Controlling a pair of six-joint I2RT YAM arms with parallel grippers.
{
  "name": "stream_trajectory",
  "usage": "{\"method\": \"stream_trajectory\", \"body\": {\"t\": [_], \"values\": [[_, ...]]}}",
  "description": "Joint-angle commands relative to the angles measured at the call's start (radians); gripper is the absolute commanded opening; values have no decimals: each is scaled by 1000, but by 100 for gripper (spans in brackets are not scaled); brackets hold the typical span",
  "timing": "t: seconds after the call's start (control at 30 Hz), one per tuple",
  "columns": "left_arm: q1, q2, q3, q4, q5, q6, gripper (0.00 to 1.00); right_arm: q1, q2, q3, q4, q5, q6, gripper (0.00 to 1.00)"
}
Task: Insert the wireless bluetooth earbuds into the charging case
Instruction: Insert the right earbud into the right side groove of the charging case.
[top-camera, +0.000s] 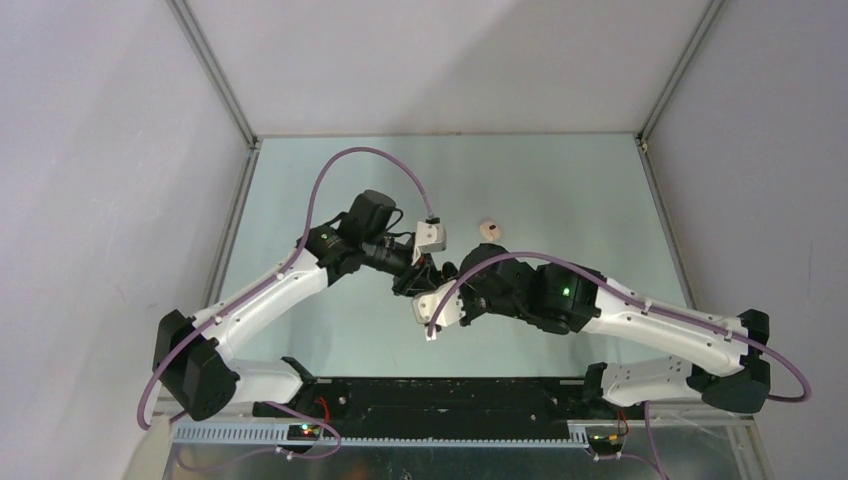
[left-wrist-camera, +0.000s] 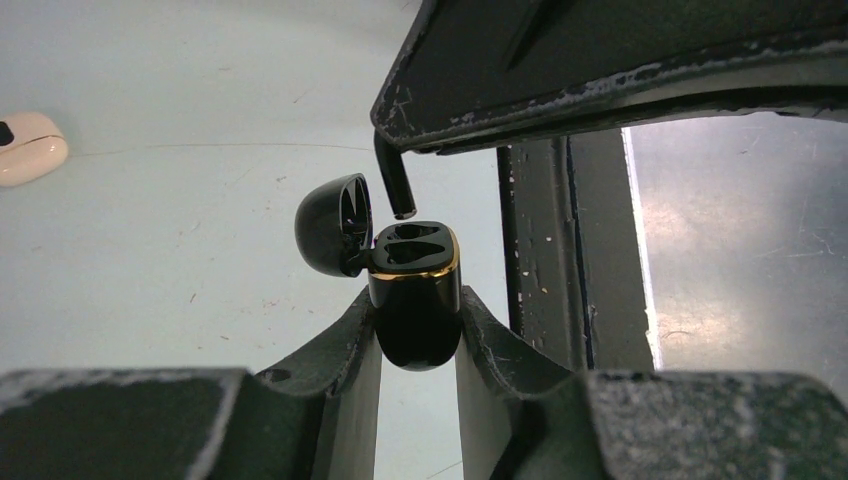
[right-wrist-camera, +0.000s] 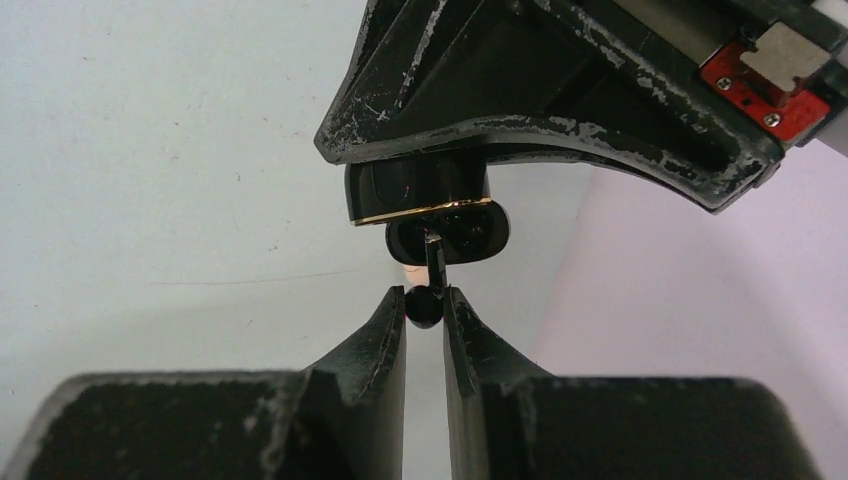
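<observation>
Left wrist view: my right hand (right-wrist-camera: 425, 303) hides the black earbud (left-wrist-camera: 392, 185) head; pale case (left-wrist-camera: 28, 148) cut by picture's left edge.

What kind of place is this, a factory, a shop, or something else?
Most likely a robotics lab test booth: a left arm and right arm bolted to one pale table, plain walls on metal frame posts, and just a small black case and an earbud being handled.
</observation>
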Motion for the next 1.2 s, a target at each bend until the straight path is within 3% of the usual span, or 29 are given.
{"method": "stream_trajectory", "body": {"t": [0.0,0.63,1.17], "values": [[1,-4,27,-15,68,36,0,17,4,34,-4,30,11,10],[56,-3,-5,68,154,-47,0,91,55,27,-12,165,-6,9],[56,0,-21,101,121,-71,0,120,89,45,24,219,-9,5]]}}
